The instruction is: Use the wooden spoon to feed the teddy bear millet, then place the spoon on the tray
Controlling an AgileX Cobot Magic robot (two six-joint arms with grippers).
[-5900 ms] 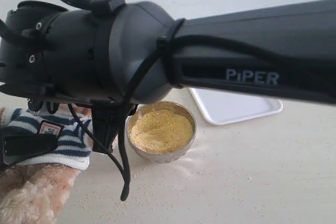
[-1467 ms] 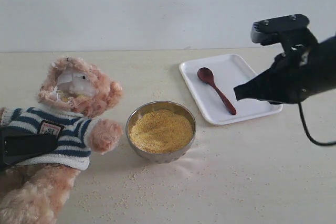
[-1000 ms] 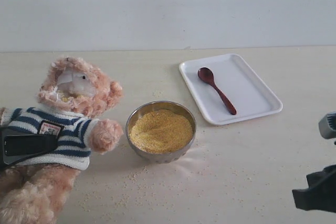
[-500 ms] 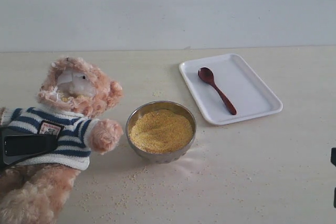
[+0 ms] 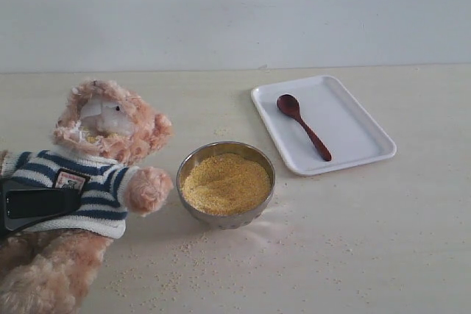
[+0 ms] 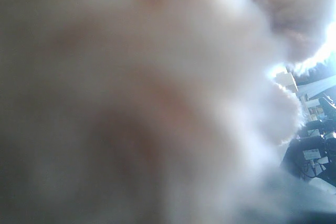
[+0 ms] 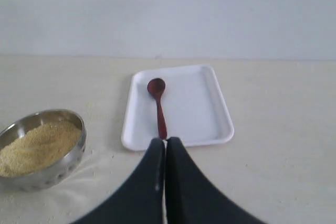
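The teddy bear [image 5: 110, 126] leans at the left in its striped shirt, yellow grains stuck to its muzzle. Millet [image 5: 224, 182] fills the metal bowl [image 5: 221, 220] beside its paw. The wooden spoon [image 5: 303, 127] lies loose on the white tray [image 5: 368, 141], its bowl at the far end. My right gripper [image 7: 165, 141] is shut and empty, hanging short of the tray [image 7: 205, 108] and in line with the spoon [image 7: 159, 106]; it is outside the exterior view. My left gripper [image 5: 33, 206] rests against the bear's shirt. Blurred fur [image 6: 131, 77] fills the left wrist view and hides the jaws.
Loose millet grains [image 5: 176, 270] are scattered over the pale tabletop in front of the bowl. The millet bowl [image 7: 47, 174] sits off to one side of the right gripper. A plain white wall runs behind the table.
The right arm, which blocked the view and then hung by the tray, has withdrawn toward the lower right and left the exterior view. Spoon, bear and bowl stay put.
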